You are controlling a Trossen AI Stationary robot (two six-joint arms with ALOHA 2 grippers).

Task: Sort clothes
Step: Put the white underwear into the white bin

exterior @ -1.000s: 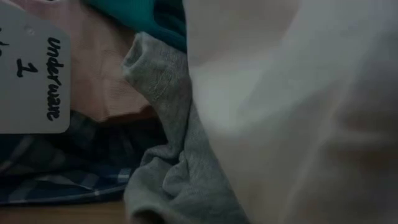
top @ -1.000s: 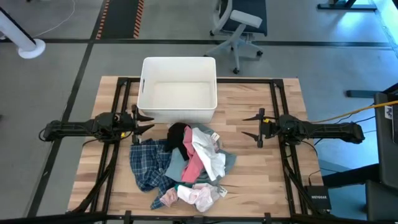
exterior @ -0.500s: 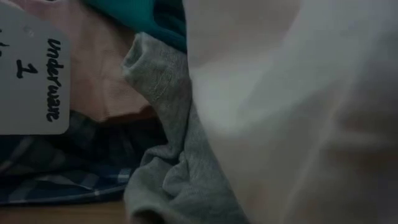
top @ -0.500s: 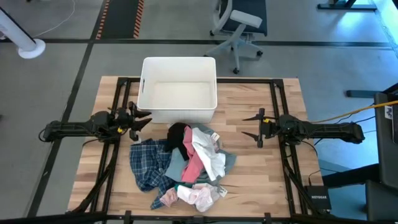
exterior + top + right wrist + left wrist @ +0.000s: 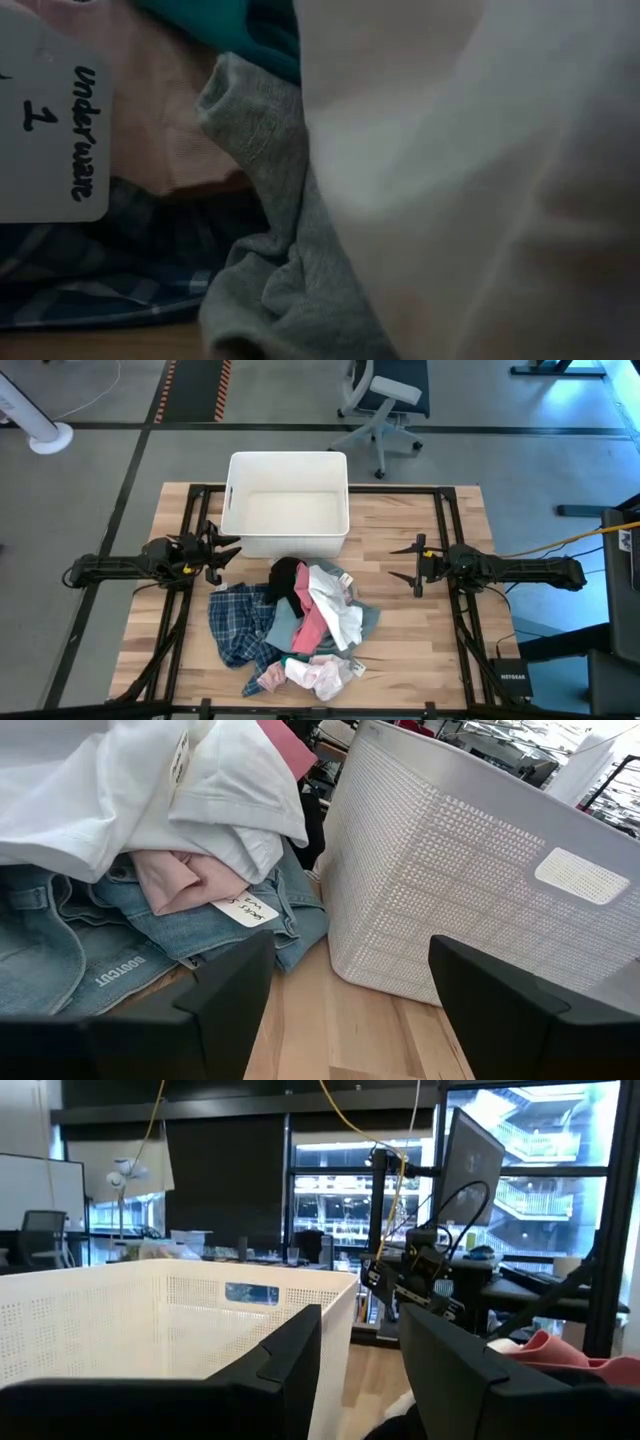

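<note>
The clothes (image 5: 295, 625) lie in one heap on the table's near middle: a blue-white plaid shirt (image 5: 238, 622), a black piece (image 5: 284, 578), a white piece (image 5: 335, 605), a pink piece (image 5: 310, 628) and a grey-blue piece (image 5: 282, 622). My left gripper (image 5: 226, 552) is open and empty, left of the heap's far end, beside the white bin (image 5: 285, 505). My right gripper (image 5: 393, 562) is open and empty, right of the heap. The low view shows grey (image 5: 270, 250), white (image 5: 480, 180), pink (image 5: 160, 110) and teal (image 5: 230, 25) cloth up close.
The white perforated bin stands at the table's far middle; it also shows in the left wrist view (image 5: 150, 1320) and the right wrist view (image 5: 470, 890). A paper tag (image 5: 50, 130) reading "underware 1" hangs on the pink cloth. Bare wood lies between each gripper and the heap.
My left gripper has drawn back a little toward the table's left edge and shifted slightly toward the far edge, staying open. The heap has not moved.
</note>
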